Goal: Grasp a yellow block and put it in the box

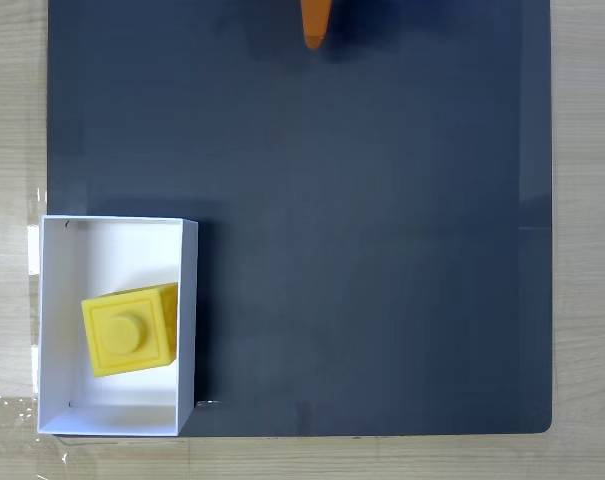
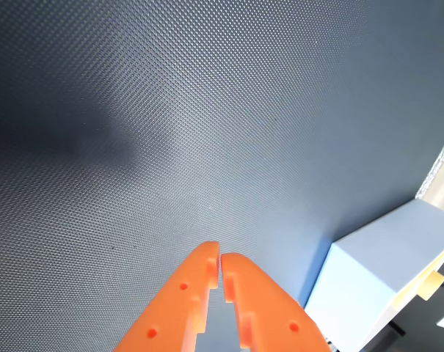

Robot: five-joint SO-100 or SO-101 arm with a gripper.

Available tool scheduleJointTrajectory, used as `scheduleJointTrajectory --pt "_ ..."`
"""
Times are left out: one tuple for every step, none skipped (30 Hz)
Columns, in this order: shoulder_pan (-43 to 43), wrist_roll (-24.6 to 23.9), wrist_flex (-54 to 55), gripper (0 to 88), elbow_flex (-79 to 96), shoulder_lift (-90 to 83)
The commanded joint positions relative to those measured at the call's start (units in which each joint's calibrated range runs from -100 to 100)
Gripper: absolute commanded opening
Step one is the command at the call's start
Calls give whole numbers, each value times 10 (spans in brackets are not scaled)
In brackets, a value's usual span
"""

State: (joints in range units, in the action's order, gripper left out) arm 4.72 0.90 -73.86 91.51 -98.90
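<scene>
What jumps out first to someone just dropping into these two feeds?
In the fixed view, the bright yellow plastic cube sits tilted inside the white open-topped box at the lower left of the dark grey mat. In the wrist view, the orange gripper rises from the bottom edge, fingers closed together, empty, above the mat.

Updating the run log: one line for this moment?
block: in box | gripper: shut, empty, over mat, away from box | task: looks done

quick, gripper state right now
gripper: closed, tips together, holding nothing; the yellow block sits in the box.
</scene>
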Motion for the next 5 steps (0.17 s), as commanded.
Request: scheduleJointTrajectory --pt "3 -2 -3 10 2 -2" --pt "3 -2 -3 10 2 -2" --pt "3 -2 -3 10 2 -2" --pt "3 -2 -3 10 2 -2" --pt "2 -1 -3 10 2 -2"
